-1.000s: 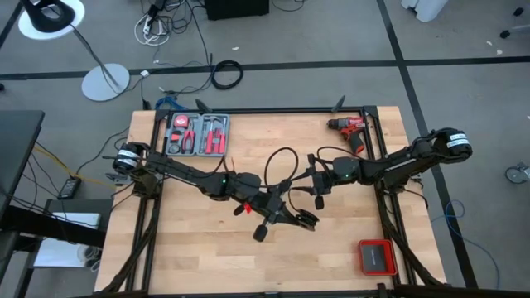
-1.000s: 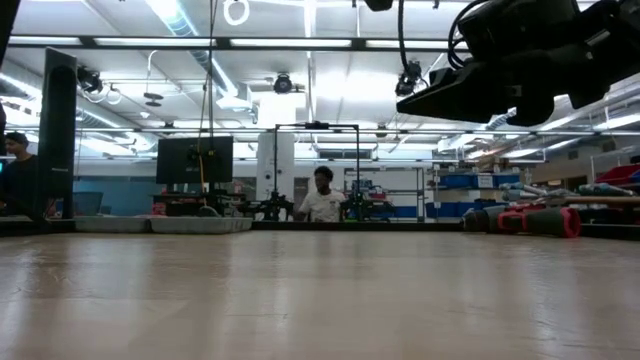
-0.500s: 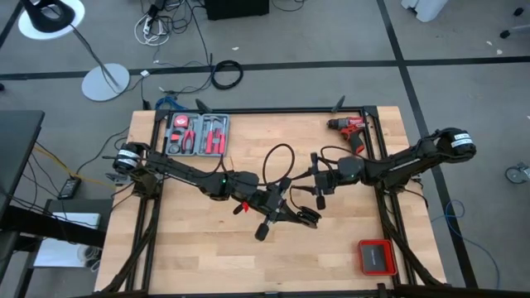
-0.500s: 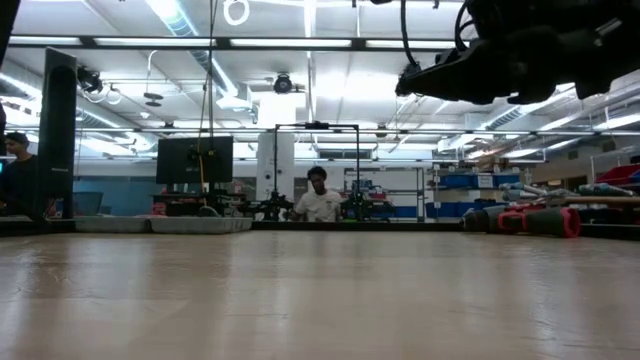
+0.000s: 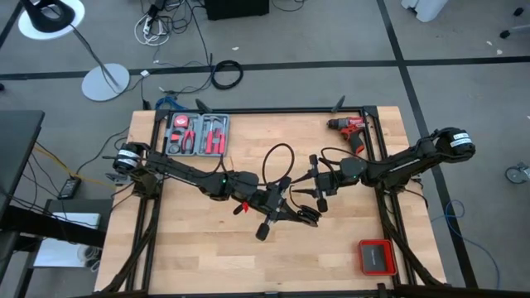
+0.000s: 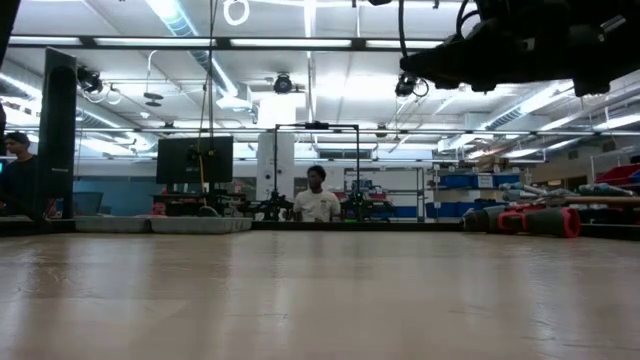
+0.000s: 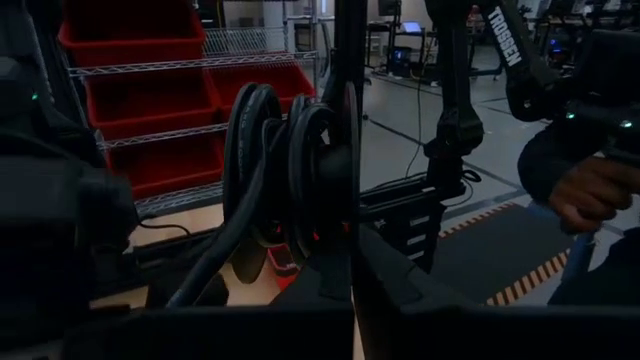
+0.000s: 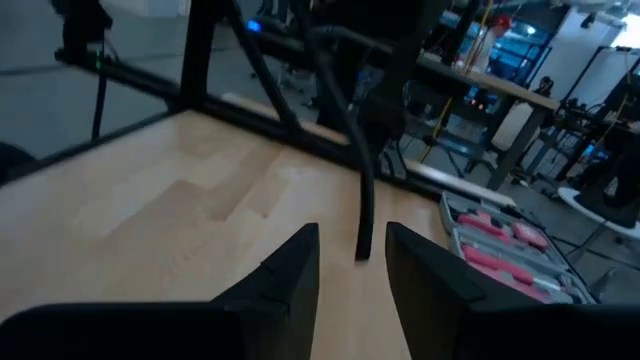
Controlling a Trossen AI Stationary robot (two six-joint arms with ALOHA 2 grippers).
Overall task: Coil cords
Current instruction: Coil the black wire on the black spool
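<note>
The thin black cord (image 5: 277,156) is up in the air over the table's middle, clear of the wood. One wide loop of it stands toward the far side. Several turns of it are gathered in a coil (image 7: 290,160) at my left gripper (image 5: 291,209), which is shut on it. My right gripper (image 5: 314,192) is open just to the right of the left one. In the right wrist view the cord's loose end (image 8: 362,215) hangs down just beyond the gap between its fingers (image 8: 350,265) without touching them. My left gripper is shut on the gathered coil at its lower part (image 7: 322,250), with several turns side by side. The coil stands upright above the fingers, lifted clear of the table. The fingers themselves hide the exact place of contact.
An open tool case (image 5: 197,134) lies at the far left of the table, the red drill (image 5: 349,128) at the far right, and a red-and-black box (image 5: 375,257) at the near right. A thick cable ring (image 5: 226,74) lies on the floor. A person's hand (image 7: 590,190) shows beyond the table.
My right gripper has gone up a little, as the low view shows it rising toward the picture's top. The cord's wide loop has stayed in the air, and my left gripper has kept its hold on the coil.
</note>
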